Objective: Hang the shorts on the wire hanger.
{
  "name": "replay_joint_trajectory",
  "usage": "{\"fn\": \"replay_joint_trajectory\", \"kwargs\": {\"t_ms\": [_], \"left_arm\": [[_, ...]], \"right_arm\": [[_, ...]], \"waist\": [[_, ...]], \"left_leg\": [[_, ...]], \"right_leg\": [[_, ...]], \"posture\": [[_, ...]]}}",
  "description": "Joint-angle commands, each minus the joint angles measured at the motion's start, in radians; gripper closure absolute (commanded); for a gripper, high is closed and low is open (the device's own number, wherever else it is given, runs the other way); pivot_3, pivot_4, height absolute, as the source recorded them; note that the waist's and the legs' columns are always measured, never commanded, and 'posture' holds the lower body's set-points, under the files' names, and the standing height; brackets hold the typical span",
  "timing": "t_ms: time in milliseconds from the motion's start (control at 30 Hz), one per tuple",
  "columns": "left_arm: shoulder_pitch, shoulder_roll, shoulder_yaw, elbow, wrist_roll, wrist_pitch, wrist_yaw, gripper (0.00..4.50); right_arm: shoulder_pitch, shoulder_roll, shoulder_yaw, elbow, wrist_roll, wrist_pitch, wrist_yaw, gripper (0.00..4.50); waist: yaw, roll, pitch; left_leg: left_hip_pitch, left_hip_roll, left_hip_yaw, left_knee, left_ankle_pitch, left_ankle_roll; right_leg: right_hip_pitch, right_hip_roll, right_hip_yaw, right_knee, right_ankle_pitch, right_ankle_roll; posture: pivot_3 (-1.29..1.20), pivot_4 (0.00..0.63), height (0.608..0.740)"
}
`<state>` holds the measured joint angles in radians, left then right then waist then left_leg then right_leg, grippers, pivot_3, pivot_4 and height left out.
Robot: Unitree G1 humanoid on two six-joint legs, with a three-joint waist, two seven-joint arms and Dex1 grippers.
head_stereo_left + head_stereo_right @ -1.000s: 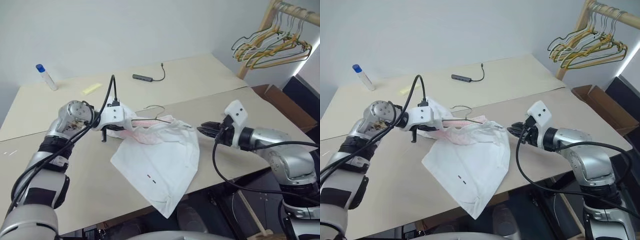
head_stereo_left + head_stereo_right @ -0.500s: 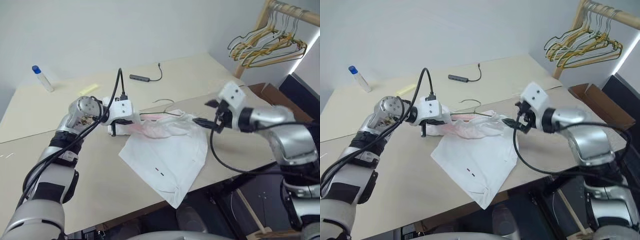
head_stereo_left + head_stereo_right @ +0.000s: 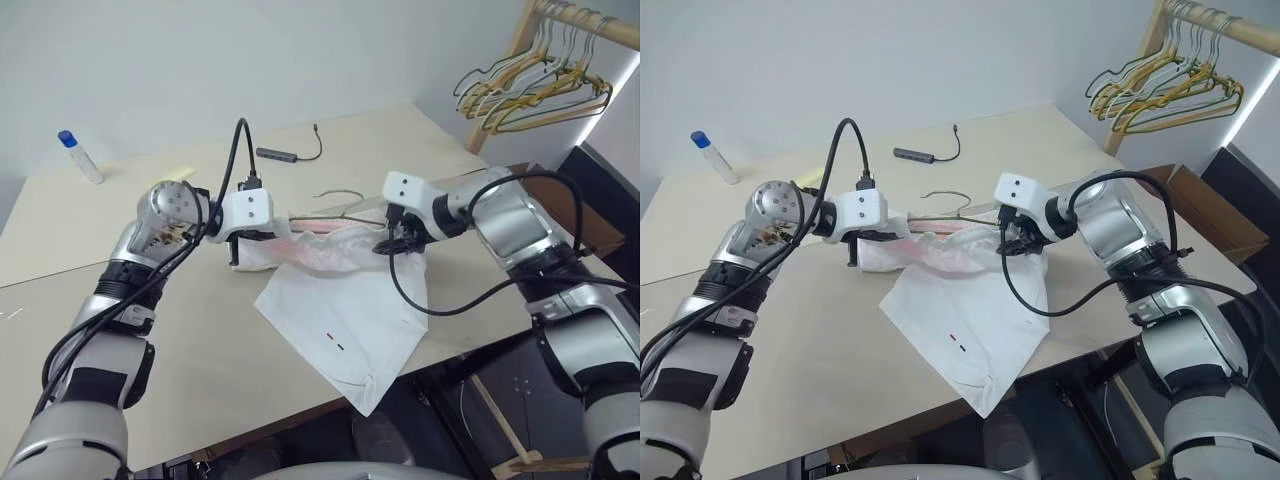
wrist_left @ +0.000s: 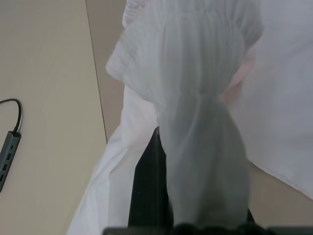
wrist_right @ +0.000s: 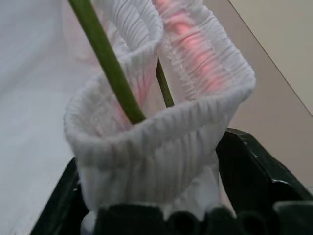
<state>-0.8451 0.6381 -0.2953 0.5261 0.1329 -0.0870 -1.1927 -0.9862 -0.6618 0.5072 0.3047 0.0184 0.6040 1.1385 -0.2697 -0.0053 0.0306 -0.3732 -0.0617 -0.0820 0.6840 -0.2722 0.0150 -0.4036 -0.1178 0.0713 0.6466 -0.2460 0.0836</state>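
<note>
Between both hands (image 3: 290, 228) (image 3: 385, 243), shorts (image 3: 345, 310) bunched, apparently gripped

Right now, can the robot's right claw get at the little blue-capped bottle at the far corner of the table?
Probably not. The right claw has the white thin-fabric shorts between its fingers, and the blue-capped bottle stands far off, beyond the left arm.
</note>
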Motion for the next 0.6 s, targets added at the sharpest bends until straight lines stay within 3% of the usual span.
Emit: {"fn": "replay_joint_trajectory", "kwargs": {"t_ms": [33,233,367,467,600], "left_arm": [[-0.009,0.017,0.029,-0.036,-0.018,-0.001,-0.002,4.5],[-0.017,0.009,0.018,-0.017,-0.01,-0.028,0.001,4.5],[-0.025,0.001,0.024,-0.004,-0.032,-0.051,-0.018,4.5],[-0.032,-0.018,0.07,0.022,-0.128,-0.114,-0.081,3.72],[-0.062,-0.036,0.156,0.04,-0.253,-0.055,-0.146,2.57]], "right_arm": [[-0.032,-0.008,-0.03,-0.017,-0.012,-0.024,0.044,2.52],[-0.018,-0.022,-0.061,-0.053,0.003,0.006,0.091,4.49],[0.008,-0.029,-0.088,-0.093,0.033,0.059,0.114,4.49],[0.043,-0.04,-0.127,-0.129,0.061,0.124,0.107,4.5],[0.145,-0.097,-0.225,-0.232,0.135,0.242,0.099,4.5]], "waist": [[0.0,0.0,0.0],[-0.001,0.0,0.0],[-0.008,0.0,0.0],[-0.014,0.0,0.0],[-0.018,0.0,0.0]], "left_leg": [[0.0,0.0,0.0,0.0,0.0,0.0],[0.0,-0.002,0.0,0.0,0.0,0.0],[0.0,-0.002,0.0,0.0,0.0,0.0],[0.0,-0.003,0.0,0.0,0.0,0.0],[-0.004,-0.004,-0.001,0.001,0.001,0.001]], "right_leg": [[0.0,0.0,0.0,0.0,0.0,0.0],[0.0,-0.002,0.0,0.0,0.0,0.0],[0.0,-0.003,-0.001,0.0,0.0,0.0],[0.0,-0.004,-0.001,0.0,0.0,0.0],[-0.002,-0.005,-0.002,0.0,0.0,0.0]], "posture": [[-0.22,0.0,0.74],[-0.24,0.0,0.74],[-0.25,0.0,0.74],[-0.25,0.0,0.74],[-0.26,0.0,0.74]]}}
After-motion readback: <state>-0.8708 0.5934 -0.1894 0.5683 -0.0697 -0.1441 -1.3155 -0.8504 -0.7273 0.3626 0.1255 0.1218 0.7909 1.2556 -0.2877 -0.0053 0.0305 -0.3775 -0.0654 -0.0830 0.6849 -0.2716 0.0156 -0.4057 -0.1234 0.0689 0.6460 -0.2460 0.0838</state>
